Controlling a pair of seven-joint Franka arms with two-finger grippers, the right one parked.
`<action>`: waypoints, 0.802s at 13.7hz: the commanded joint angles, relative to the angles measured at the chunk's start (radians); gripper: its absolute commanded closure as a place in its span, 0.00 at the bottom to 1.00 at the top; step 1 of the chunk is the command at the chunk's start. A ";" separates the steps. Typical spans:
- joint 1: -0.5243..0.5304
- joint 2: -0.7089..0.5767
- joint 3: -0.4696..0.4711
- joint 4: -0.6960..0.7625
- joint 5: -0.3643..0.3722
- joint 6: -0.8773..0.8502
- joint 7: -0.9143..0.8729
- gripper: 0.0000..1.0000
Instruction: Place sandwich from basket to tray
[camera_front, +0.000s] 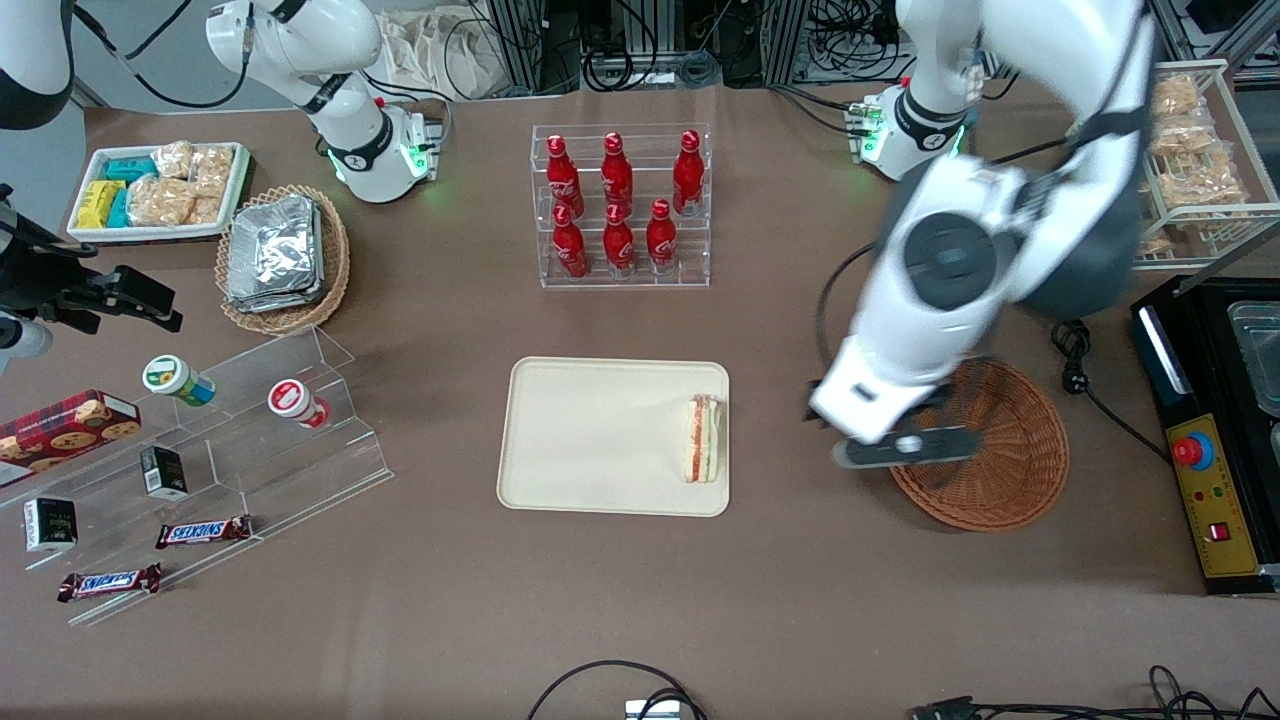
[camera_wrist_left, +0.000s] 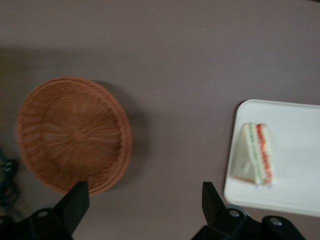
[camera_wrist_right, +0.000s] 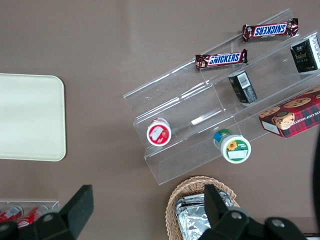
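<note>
Sandwich (camera_front: 703, 438) lies on tray (camera_front: 600, 440), filling edge up; tool (camera_wrist_left: 145, 200) wide open, holding nothing, above table between basket (camera_front: 1010, 450) and tray

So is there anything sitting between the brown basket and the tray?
No, just bare table between the basket and the tray holding the sandwich, as the left wrist view shows. The open hand hovers above that gap.

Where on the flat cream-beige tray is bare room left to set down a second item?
The cream-beige rectangular tray is bare except the edge nearest the reddish-brown wicker basket, where the triangular sandwich lies. The open gripper hovers over the table between the two.
</note>
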 joint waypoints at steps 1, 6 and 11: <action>0.098 -0.128 -0.014 -0.114 -0.031 -0.039 0.085 0.00; 0.160 -0.361 -0.009 -0.407 -0.034 0.087 0.085 0.00; 0.246 -0.348 -0.011 -0.302 -0.097 -0.014 0.224 0.00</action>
